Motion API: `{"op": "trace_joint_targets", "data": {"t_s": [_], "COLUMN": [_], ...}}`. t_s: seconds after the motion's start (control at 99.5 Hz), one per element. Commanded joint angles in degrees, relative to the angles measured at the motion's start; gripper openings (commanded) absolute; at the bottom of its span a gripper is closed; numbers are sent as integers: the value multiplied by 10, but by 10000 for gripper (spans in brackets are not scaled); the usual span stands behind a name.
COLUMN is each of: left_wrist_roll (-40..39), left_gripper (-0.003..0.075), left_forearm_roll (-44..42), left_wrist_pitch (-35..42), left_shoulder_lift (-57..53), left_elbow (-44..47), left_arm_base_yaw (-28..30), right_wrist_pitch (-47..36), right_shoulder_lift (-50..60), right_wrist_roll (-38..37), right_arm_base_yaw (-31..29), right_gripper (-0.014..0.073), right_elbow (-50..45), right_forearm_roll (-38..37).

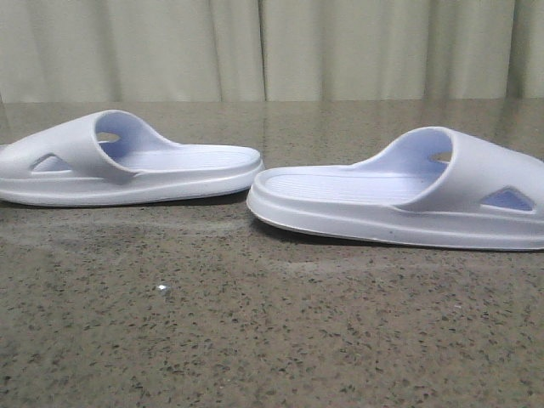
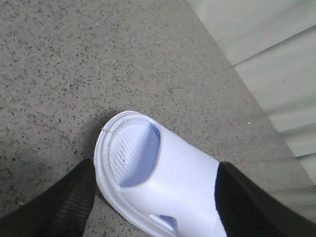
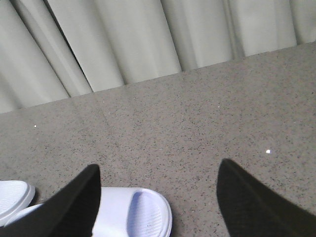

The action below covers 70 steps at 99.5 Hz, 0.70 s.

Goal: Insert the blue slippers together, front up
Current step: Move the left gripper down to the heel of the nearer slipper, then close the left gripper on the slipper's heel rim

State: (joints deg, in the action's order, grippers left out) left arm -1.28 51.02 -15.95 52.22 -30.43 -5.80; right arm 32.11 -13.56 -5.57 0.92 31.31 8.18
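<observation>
Speckled stone table [image 1: 255,340] seen nearest; ribbed, moulded blue slippers [image 1: 399,191] laid heel-to-heel at 9 & 3 o'clock. Left gripper [image 2: 155,197] spread wide astride one strap, right gripper [image 3: 158,197] wide open, nothing held.

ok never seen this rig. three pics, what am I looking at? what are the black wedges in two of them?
It is a two-armed table robot, photographed by three cameras at one moment. The front view looks forward over a speckled stone table toward a curtain. On it lie two pale blue slippers, heels facing each other: the left slipper and the right slipper. The other two pictures come from cameras on each wrist. The black wedges are the jaws. The left gripper is open, straddling a slipper without visibly squeezing it. The right gripper is open over the table, with a slipper showing beside one of its jaws. Nothing is held.
</observation>
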Motion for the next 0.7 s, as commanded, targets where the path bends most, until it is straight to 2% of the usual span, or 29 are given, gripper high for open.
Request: {"op": "trace_joint_targets", "data": {"t_s": [0.0, 0.694], "left_wrist_roll": [-4, -2], "left_gripper": [442, 442], "left_forearm_roll": [17, 56], "left_wrist_pitch": [27, 39], "left_shoulder_lift": [24, 154], "left_elbow": [-33, -54], "left_arm_base_yaw": [0, 0], "right_wrist_pitch": [-47, -51], "right_shoulder_lift": [-12, -12], "right_wrist_roll": [-1, -1], "right_arm_base_yaw": [1, 1], "right_gripper": [432, 432], "right_elbow": [20, 20], "right_forearm_roll": [6, 12]}}
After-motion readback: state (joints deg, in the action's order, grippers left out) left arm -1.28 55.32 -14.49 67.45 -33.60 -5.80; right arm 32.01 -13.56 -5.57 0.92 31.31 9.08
